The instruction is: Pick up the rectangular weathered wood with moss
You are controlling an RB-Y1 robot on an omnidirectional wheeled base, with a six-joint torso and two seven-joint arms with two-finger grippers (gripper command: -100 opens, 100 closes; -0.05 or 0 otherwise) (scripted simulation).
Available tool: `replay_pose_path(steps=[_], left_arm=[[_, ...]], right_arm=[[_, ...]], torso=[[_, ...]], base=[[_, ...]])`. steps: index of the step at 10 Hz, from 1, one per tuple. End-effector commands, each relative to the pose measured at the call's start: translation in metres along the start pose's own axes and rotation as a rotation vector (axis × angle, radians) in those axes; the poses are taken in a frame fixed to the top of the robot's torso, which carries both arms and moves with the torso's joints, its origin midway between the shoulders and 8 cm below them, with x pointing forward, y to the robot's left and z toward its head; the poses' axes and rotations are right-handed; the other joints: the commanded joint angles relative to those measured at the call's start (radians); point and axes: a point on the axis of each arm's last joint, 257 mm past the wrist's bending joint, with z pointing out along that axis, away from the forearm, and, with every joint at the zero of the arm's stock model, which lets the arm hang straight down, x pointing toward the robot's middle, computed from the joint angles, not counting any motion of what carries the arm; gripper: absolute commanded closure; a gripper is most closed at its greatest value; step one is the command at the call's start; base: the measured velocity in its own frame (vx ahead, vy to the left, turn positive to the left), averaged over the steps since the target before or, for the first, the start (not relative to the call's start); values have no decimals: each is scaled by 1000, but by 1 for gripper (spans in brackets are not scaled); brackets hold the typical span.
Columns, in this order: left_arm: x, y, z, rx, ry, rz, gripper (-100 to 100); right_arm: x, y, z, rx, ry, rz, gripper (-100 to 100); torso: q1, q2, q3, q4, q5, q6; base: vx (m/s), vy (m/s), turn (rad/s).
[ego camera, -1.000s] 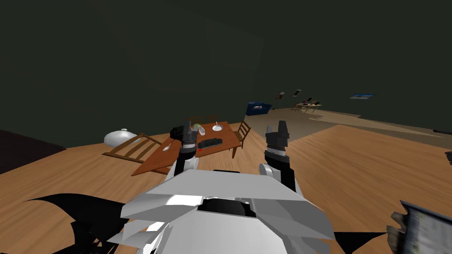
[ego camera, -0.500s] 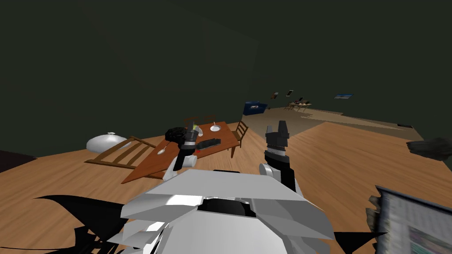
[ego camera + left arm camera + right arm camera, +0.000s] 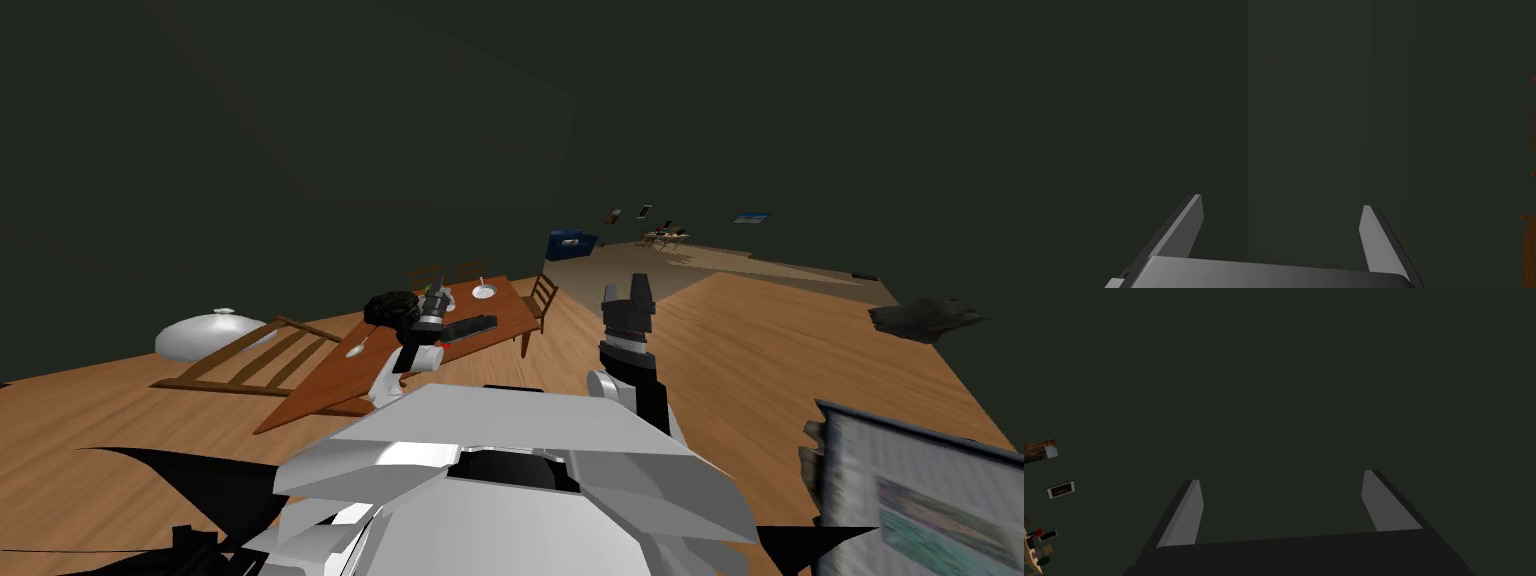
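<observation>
A grey rectangular slab [image 3: 915, 500] with rough dark edges and greenish patches lies at the lower right of the head view, cut off by the picture's edge, on the wooden floor. It is well to the right of both arms. My left gripper [image 3: 434, 297] [image 3: 1281, 201] is raised in front of my chest, open and holding nothing. My right gripper [image 3: 626, 290] [image 3: 1281, 476] is raised beside it, also open and holding nothing. Both face dark walls.
A brown table [image 3: 505, 312] with plates and a dark object stands ahead, with chairs [image 3: 541, 296] around it. A chair [image 3: 250, 355] lies tipped over beside a white domed thing [image 3: 205, 335]. A dark rough object [image 3: 920, 318] sits far right. A blue box [image 3: 570, 243] is by the wall.
The whole head view has swung: I have turned right. The table and fallen chair slid left, and the grey slab came further into the picture. Both arms stay raised.
</observation>
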Motion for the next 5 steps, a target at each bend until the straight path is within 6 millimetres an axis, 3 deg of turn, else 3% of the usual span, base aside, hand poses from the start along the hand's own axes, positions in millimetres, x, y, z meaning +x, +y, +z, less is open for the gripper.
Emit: replay_pose_path(steps=[1,5], left_arm=[[-10,23,4,-62,3,11,-100],[-19,52,9,-155,4,20,-100]], right_arm=[[0,0,0,0,0,0,0],[0,0,0,0,0,0,0]], torso=[[0,0,0,0,0,0],[0,0,0,0,0,0]], base=[[1,7,-121],[1,8,-69]])
